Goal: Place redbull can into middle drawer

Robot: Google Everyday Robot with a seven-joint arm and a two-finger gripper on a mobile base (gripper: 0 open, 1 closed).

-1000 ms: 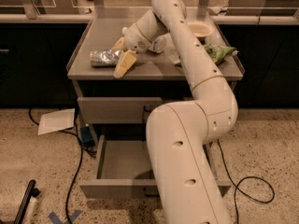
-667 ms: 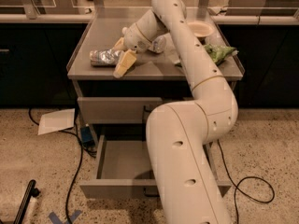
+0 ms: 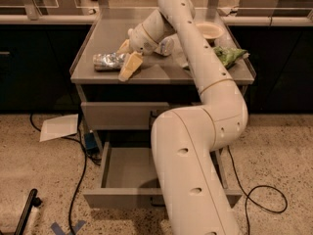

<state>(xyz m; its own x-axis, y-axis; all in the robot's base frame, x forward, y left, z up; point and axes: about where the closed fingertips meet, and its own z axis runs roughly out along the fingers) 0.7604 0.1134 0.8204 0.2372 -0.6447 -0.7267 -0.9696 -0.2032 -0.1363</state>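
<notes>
Camera view. Entries as follows.

1. Redbull can (image 3: 107,61): slim, shiny silver metal can, lying on its side on the grey metal table (image 3: 161,75). It is near the front left corner, its length roughly along the front edge.

2. Gripper (image 3: 125,60): cream-and-tan two-finger pincer on the white jointed robot arm (image 3: 195,82). It is lowered to the can's right-hand end, touching or just beside it. Whether the pincer is spread or already pinching the can cannot be told.

3. Middle drawer (image 3: 117,198): wide, shallow grey metal drawer below the front edge. It is pulled out, its floor bare where visible, and its right part is hidden by the arm. The matching closed drawer front (image 3: 115,115) sits above it.

4. Clear plastic bottle with white label (image 3: 165,45): mid-table, just behind the arm's wrist.

5. White shallow bowl (image 3: 209,31): toward the back right corner.

6. Green crinkled packet (image 3: 229,55): at the right edge.

Change noted: none clear. Compared with the views a second and a fraction of a second back, the gripper holds the same place at the can, and the can has neither rolled nor risen.

Judgement: this reads as the grasping step, with the arm paused while the grip is made. The task is early: the can is not yet lifted, and the carry down past the front edge to the open drawer remains. A lying can may roll if nudged.
</notes>
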